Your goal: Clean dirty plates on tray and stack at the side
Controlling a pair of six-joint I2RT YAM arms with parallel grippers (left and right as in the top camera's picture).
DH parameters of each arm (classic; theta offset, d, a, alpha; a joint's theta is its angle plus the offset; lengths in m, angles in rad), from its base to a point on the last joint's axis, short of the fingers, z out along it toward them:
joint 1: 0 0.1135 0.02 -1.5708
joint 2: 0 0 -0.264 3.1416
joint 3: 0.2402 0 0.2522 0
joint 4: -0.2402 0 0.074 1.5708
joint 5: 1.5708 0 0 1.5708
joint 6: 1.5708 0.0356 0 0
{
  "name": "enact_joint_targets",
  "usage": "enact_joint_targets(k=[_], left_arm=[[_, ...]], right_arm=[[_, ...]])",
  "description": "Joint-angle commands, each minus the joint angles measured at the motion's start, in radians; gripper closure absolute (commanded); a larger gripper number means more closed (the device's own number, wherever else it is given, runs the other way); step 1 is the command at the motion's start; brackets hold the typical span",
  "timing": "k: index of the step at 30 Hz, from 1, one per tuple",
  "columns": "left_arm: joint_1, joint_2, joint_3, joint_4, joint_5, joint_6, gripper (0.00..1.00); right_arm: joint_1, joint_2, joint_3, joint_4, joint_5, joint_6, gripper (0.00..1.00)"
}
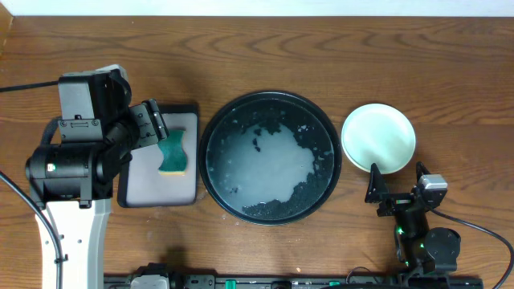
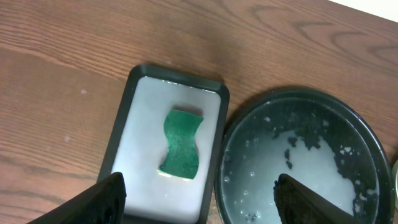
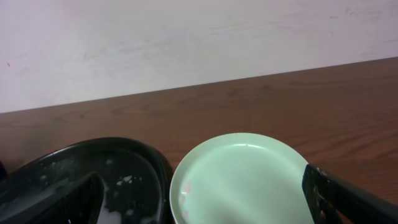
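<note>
1 plate [image 1: 378, 137] nxt to 1 tray [image 1: 324, 136]; 1 sponge [image 1: 172, 152] separate.

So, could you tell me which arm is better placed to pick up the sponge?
Left. The left claw hovers open over the rectangular tray holding the sponge; the right claw sits by the mint plate, beyond the round tray.

The bottom edge of the right wrist view cuts off the mint plate [image 3: 242, 180] and the tray [image 3: 127, 148]. Whether others lie under this plate cannot be seen.
</note>
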Motion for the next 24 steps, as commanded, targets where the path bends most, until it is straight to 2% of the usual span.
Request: enact_joint_targets(k=[1, 19, 24], left_arm=[[0.003, -0.003, 0.004, 0.001, 0.002, 0.003, 0.23], [0.002, -0.024, -0.004, -0.013, -0.006, 0.007, 0.23], [0.002, -0.150, -0.141, 0.143, -0.028, 0.038, 0.23]], right_arm=[[0.014, -0.005, -0.004, 0.000, -0.007, -0.011, 0.01], [0.014, -0.005, -0.004, 0.000, -0.007, -0.011, 0.01], [0.014, -0.005, -0.004, 0.000, -0.007, -0.011, 0.01]])
